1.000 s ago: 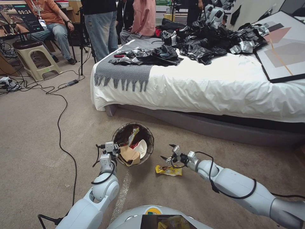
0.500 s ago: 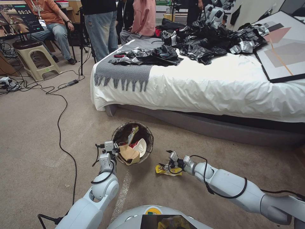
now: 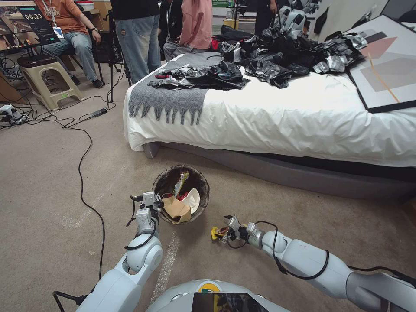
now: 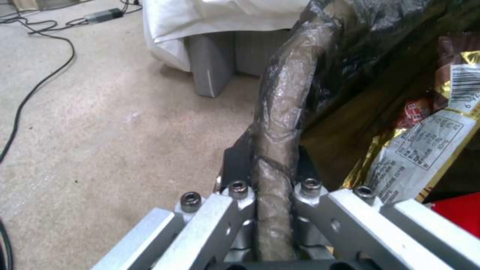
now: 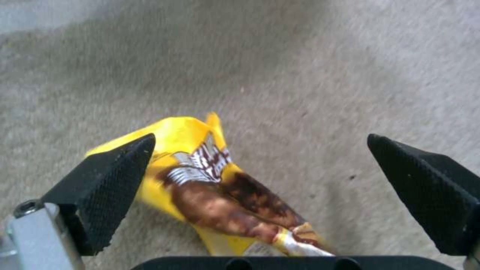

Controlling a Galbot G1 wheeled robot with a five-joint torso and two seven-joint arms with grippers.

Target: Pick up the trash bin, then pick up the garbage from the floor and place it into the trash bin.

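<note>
The trash bin (image 3: 203,181), lined with a dark brown bag, is held up off the carpet in front of the bed. My left gripper (image 3: 152,204) is shut on its near-left rim (image 4: 280,123), with the bagged rim pinched between the fingers. Inside lie a brown paper bag (image 3: 176,210), a white cup (image 3: 193,200) and a printed wrapper (image 4: 425,150). A yellow snack wrapper (image 3: 215,233) is the garbage on the floor to the right of the bin. My right gripper (image 3: 223,229) is low over it and open, and the yellow wrapper (image 5: 200,168) lies between the two black pads (image 5: 115,176).
A bed (image 3: 303,117) with a white cover spans the back, carrying black plastic sheets (image 3: 277,56) and a framed picture (image 3: 390,65). A black cable (image 3: 82,173) runs along the carpet at left, near a stool (image 3: 45,78). People stand and sit behind.
My right gripper has dropped and moved left, from above the carpet down onto the yellow wrapper. The left gripper and the bin have not moved.
</note>
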